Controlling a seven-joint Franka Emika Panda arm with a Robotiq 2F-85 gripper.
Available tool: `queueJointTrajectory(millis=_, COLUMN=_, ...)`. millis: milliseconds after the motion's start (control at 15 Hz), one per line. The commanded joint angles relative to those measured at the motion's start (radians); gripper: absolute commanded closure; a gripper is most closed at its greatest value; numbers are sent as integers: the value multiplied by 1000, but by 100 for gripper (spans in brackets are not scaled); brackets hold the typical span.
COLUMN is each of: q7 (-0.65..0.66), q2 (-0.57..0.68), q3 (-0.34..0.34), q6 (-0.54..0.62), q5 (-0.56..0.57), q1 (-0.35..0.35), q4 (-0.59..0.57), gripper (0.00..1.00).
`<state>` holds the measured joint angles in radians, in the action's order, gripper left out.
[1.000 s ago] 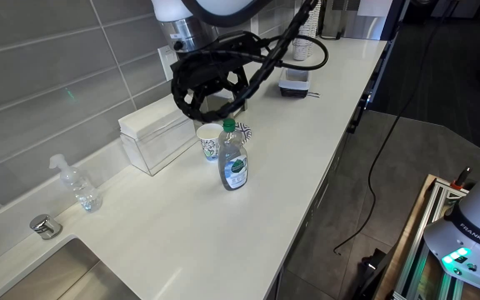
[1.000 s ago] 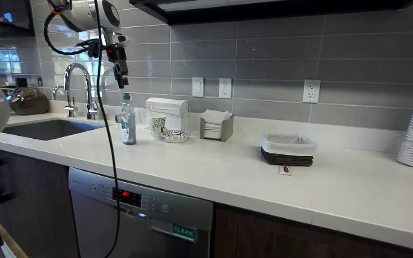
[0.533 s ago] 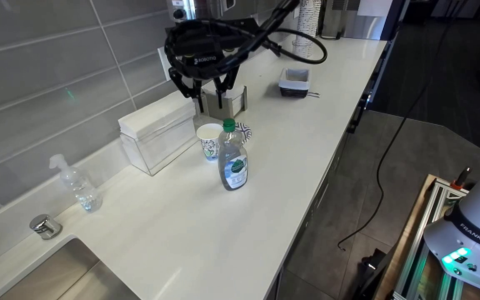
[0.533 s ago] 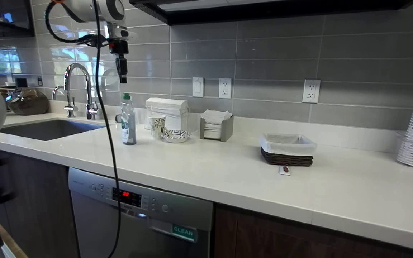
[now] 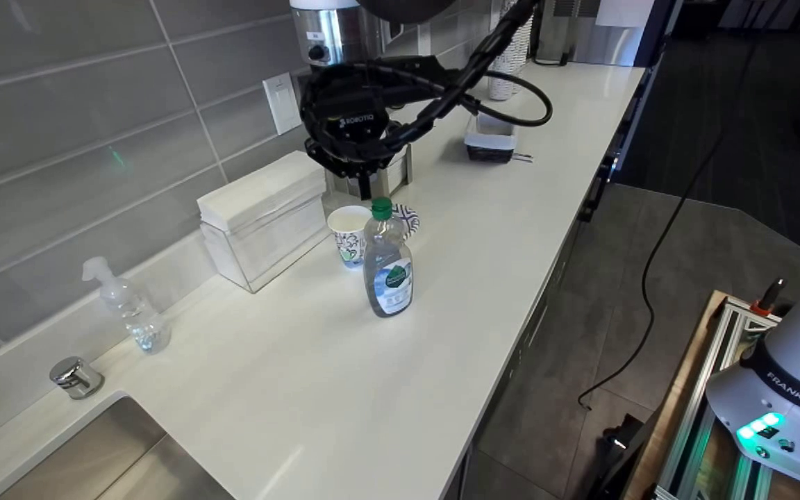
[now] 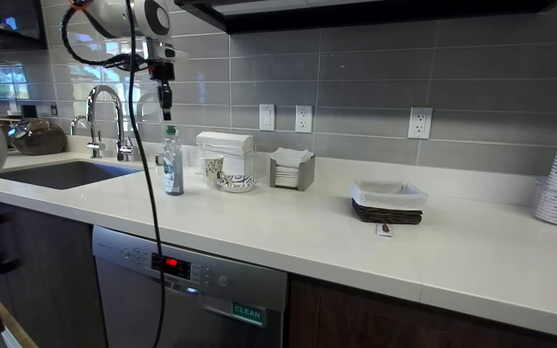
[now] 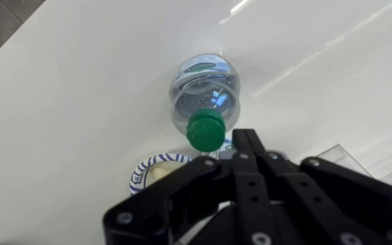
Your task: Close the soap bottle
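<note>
The soap bottle (image 5: pixel 387 278) stands upright on the counter, clear with a white-blue label. Its green cap (image 7: pixel 206 134) is seated on top; whether it is fully pressed down I cannot tell. My gripper (image 7: pixel 245 132) is shut, its two fingers pressed together with nothing between them. In an exterior view the fingertips (image 6: pixel 167 117) hang just above the cap (image 6: pixel 170 129), with a small gap. From the wrist, those tips appear slightly to the right of the cap, not touching it.
Close behind the bottle are a patterned paper cup (image 5: pixel 348 232) and a patterned bowl (image 6: pixel 238 184). A clear napkin holder (image 5: pixel 268 232) stands by the wall. Farther along are a colourless pump bottle (image 5: pixel 135 316), the sink (image 6: pixel 73 175) and a lined basket (image 6: pixel 387 203).
Half a second ago the fingers were apart; now they are together. The gripper rose and straightened from its tilt, then came down a little. The bottle has stayed in place.
</note>
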<state>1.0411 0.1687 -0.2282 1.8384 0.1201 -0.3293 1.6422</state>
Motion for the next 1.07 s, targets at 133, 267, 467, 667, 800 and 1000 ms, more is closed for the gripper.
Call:
queueJointTrajectory(millis=133, q7=8, q2=-39, q3=9, q6=-4, q5=3, q1=9, q4=64, gripper=100)
queueJointTrajectory(millis=267, q7=8, q2=-41, q3=10, q6=-4, q5=4, q1=10, q4=70, gripper=100)
queueJointTrajectory(millis=467, q7=7, q2=-45, q3=8, q6=-9, q5=7, q1=12, q4=78, gripper=100)
queueJointTrajectory(millis=667, q7=7, q2=-46, q3=7, q6=-6, q5=9, q1=11, q4=83, gripper=100)
queueJointTrajectory(millis=800, q7=4, q2=-44, q3=7, q6=-4, q5=4, q1=13, q4=91, gripper=100)
queueJointTrajectory(millis=1000, q7=-13, q2=-35, q3=5, q6=36, q5=-20, q1=17, q4=127, gripper=100)
